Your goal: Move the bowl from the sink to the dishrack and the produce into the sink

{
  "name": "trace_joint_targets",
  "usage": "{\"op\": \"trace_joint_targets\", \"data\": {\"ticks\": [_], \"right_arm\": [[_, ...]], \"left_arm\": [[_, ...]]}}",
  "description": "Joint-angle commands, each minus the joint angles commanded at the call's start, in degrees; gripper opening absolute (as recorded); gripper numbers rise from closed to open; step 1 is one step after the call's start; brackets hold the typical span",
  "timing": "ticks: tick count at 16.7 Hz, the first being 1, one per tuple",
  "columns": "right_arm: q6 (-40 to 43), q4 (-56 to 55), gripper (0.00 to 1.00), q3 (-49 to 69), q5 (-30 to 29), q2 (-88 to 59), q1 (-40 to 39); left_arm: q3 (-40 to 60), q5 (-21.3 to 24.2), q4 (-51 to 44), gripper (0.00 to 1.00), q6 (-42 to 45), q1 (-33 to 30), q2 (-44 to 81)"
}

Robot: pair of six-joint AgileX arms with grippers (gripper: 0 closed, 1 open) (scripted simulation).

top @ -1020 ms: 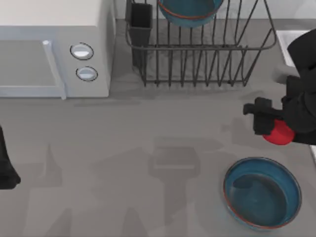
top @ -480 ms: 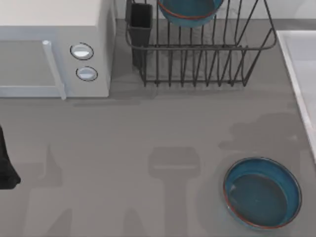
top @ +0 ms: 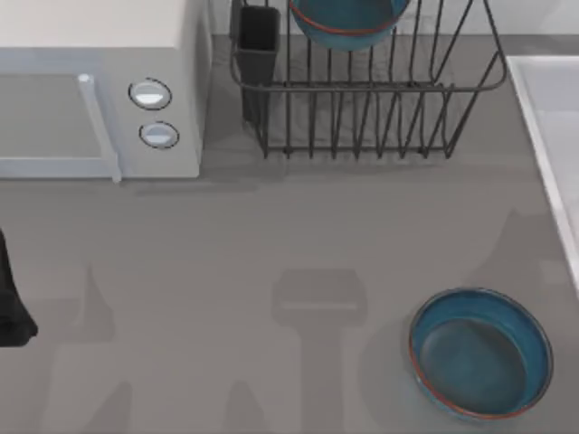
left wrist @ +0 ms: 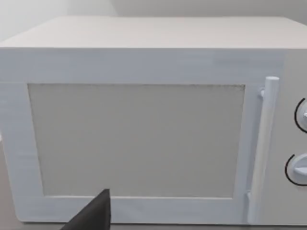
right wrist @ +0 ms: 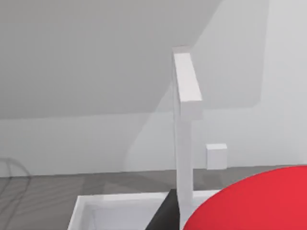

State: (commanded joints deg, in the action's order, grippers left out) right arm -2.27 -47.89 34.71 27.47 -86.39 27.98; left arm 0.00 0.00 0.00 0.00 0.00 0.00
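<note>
Right tool's produce (right wrist: pixel 254 203) above sink (right wrist: pixel 120 201)

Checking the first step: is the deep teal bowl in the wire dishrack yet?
Yes. The deep teal-blue bowl with reddish rim sits among the dark wire dishrack's upright bars.

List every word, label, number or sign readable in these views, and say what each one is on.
None: no readable text.
The microwave has two round dials, bearing no words or numbers.
The dishrack, its black utensil cup, the blue dish and the sink bear no labels.
</note>
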Motion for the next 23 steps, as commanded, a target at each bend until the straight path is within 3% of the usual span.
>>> {"op": "trace_joint_targets", "data": {"ticks": [12, 23], "right_arm": [[1.0, -8.0, 0.0, -0.9, 1.0, -3.4, 2.4], [1.4, -48.2, 0.0, -6.0, 0.8, -37.4, 2.4]], "left_arm": [[0.0, 0.0, 0.0, 1.0, 0.0, 0.0, 0.0], [0.0, 0.0, 0.0, 1.0, 0.0, 0.0, 0.0]]}}
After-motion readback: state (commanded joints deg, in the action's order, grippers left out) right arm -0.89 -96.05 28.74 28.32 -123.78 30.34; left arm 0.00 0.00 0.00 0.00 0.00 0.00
